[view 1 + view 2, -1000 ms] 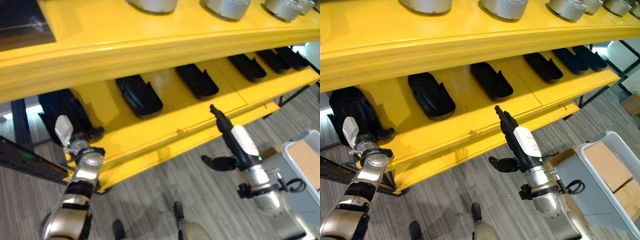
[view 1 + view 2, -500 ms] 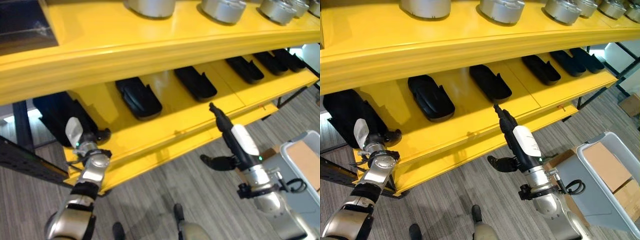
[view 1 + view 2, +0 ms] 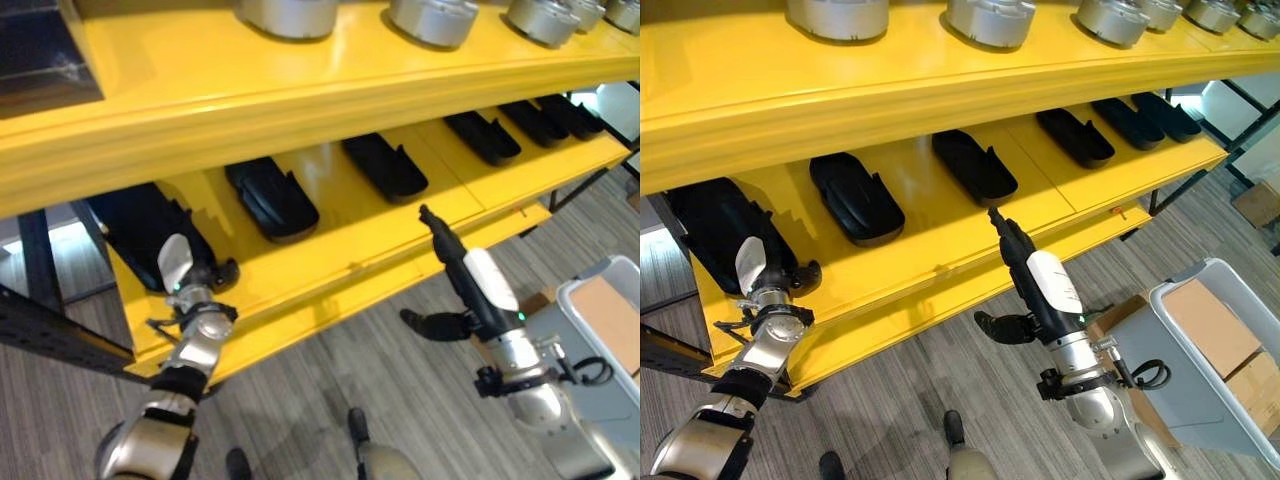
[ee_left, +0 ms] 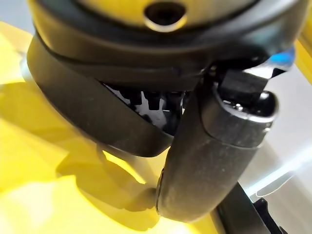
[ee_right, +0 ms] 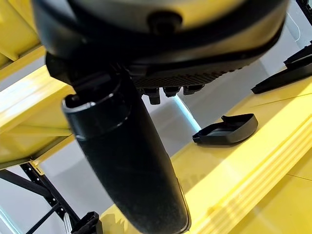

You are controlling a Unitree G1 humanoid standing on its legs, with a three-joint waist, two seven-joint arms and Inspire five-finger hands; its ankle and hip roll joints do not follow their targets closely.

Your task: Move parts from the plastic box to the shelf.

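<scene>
A big black moulded part lies at the far left of the yellow shelf's lower level. My left hand rests at that level's front edge, just right of the part. Its fingers point at the part and its thumb stands straight, apart from the part's rim; nothing is gripped. My right hand hangs in the air in front of the shelf's middle, fingers straight and pointing up, holding nothing. The grey plastic box stands on the floor at the lower right.
More black parts lie in a row along the lower level. Round silver parts sit on the upper level. Cardboard lies in the grey box. Grey plank floor spreads below the shelf.
The view has shifted a little. My left hand has moved to the right along the shelf's front edge, and the far-left black part has shifted right with it. The right hand has stayed put.
</scene>
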